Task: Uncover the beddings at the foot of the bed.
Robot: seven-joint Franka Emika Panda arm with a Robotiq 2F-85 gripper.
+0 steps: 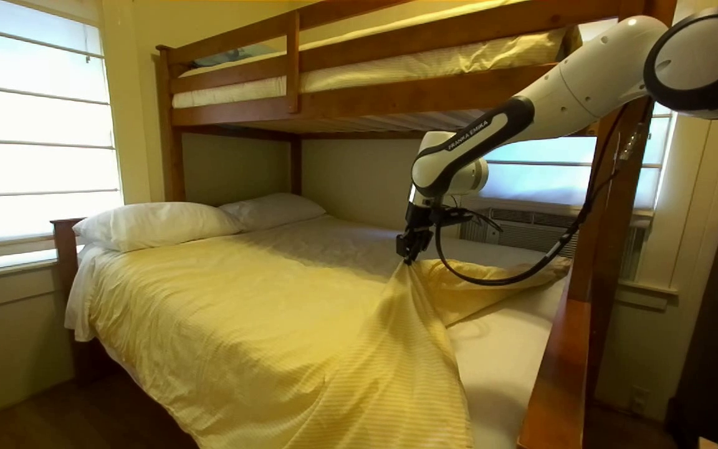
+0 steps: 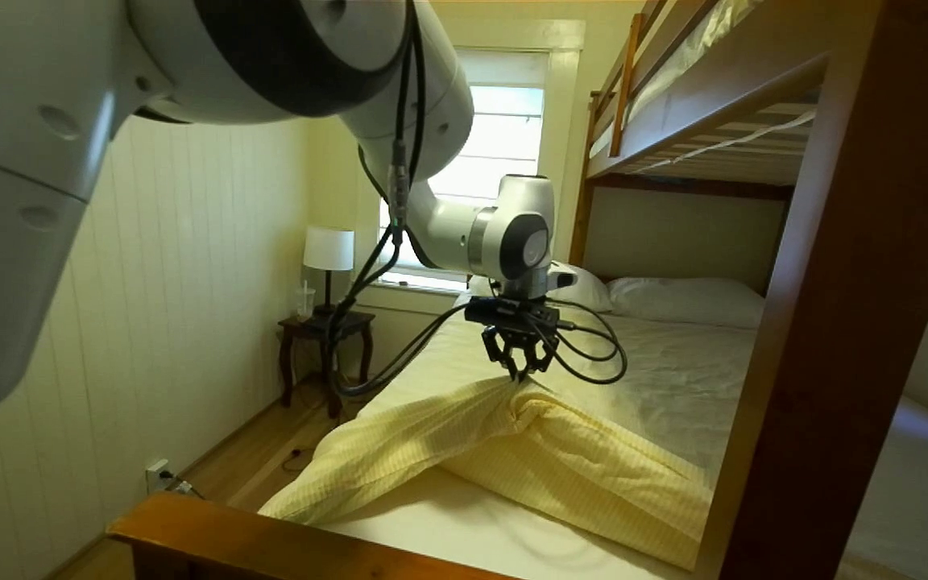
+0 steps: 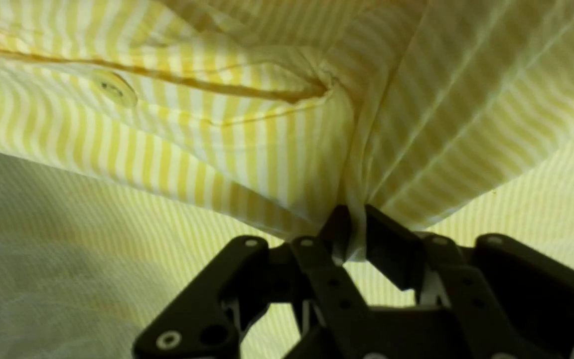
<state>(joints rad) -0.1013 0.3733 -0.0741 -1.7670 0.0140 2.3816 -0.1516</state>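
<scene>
The beddings, a pale yellow striped blanket (image 1: pixel 228 330), cover much of the bed (image 1: pixel 561 374), a wide lower bunk of brown wood. My gripper (image 1: pixel 407 259) is shut on the blanket's edge and holds it raised in a peak above the mattress. In an exterior view the gripper (image 2: pixel 519 375) stands over the lifted blanket (image 2: pixel 593 451), whose edge slopes down to both sides. Bare white sheet (image 2: pixel 440 515) shows between blanket and footboard (image 2: pixel 222 528). In the wrist view the fingertips (image 3: pixel 358 232) pinch a fold of the blanket (image 3: pixel 277 144); a button shows beside an opening in it.
White pillows (image 1: pixel 159 226) lie at the head. The upper bunk (image 1: pixel 396 81) hangs over the bed, and a thick bedpost (image 2: pixel 802 322) rises at the foot. Cables (image 1: pixel 502 282) loop down beside the gripper. A nightstand (image 2: pixel 327 324) with a lamp (image 2: pixel 329 248) stands by the wall.
</scene>
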